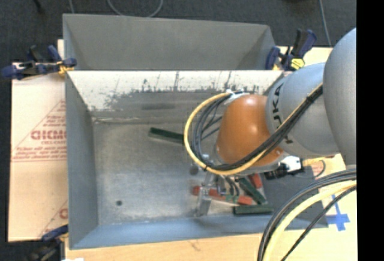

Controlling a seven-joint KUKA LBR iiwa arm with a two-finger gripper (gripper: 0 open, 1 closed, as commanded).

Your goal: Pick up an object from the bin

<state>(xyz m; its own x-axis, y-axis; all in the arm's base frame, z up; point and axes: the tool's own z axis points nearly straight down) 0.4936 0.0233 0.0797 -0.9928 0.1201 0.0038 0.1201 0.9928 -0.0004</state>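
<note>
Camera view has the arm coming in from the right with the pincer (204, 201) dropped low into the near-right corner of the bin (81, 164), right by the near wall. The orange cover (243, 125) and the loop of cables (195, 122) on the wrist hang over most of it, so honestly I can't tell if the pincer is apart, together, or clamped on anything.

What matters for the next move, as far as I can judge: the small heap sits just to the right of the pincer and partly under it, not to its left. Nearest bits are a dark green bar (253, 210) lying flat along the near wall, long axis running left to right, and a second green bar (255, 192) just behind it, tilted so it slants toward the far left. Mixed in between are some red bits (243, 200), one more poking out on the pincer's left side. If it's going for the bar by the wall, I'd guess closing across the short way, near to far, is the way to go, and the wall being so close could get in the way.

Count, from what's visible:
- dark green long pieces: three, the two by the pincer plus one lone green stick (163, 132) farther back and to the left, well apart from the pincer, its right end hidden under the cables
- red bits: at least two, can't say more
- one tiny dark speck (118, 203) on the bare floor to the left

Nothing looks lifted yet
</note>
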